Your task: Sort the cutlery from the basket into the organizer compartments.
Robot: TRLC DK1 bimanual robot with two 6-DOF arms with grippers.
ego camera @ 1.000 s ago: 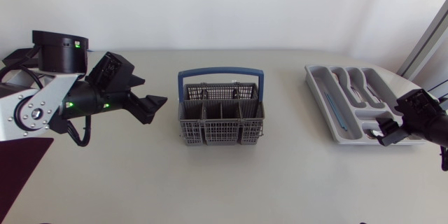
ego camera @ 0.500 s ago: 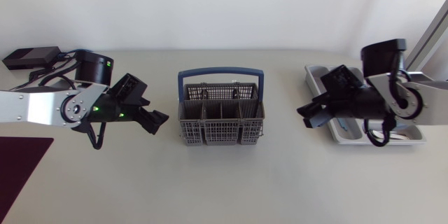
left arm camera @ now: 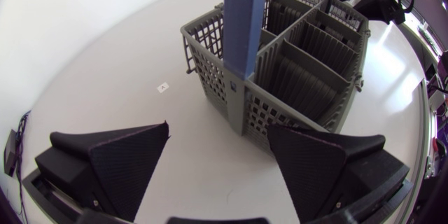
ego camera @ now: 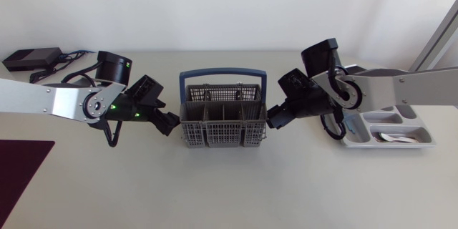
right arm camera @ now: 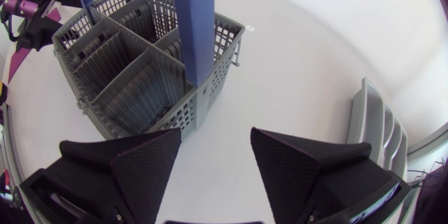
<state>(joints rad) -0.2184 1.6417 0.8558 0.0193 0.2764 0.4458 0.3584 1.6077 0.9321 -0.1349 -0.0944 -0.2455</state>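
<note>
Left gripper (ego camera: 166,123) wide open, empty; grey cutlery basket (ego camera: 222,134) end wall just ahead. Right gripper (ego camera: 274,117) wide too, at opposite end; organizer (ego camera: 428,141) behind it. No cutlery visible in basket compartments, so check first. Enter from above, clear of blue handle (ego camera: 223,74).

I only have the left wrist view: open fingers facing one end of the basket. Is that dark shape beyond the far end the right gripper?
Observer: Yes. In the head view the right gripper is at the basket's opposite end, mirroring the left gripper.
Operator: Is it gripping the basket?
Observer: No. The right wrist view shows its fingers open, with the basket's end just ahead of them, not between them.
Operator: Anything in the organizer?
Observer: The organizer holds silvery cutlery in one end compartment; the right arm covers much of the rest.
</note>
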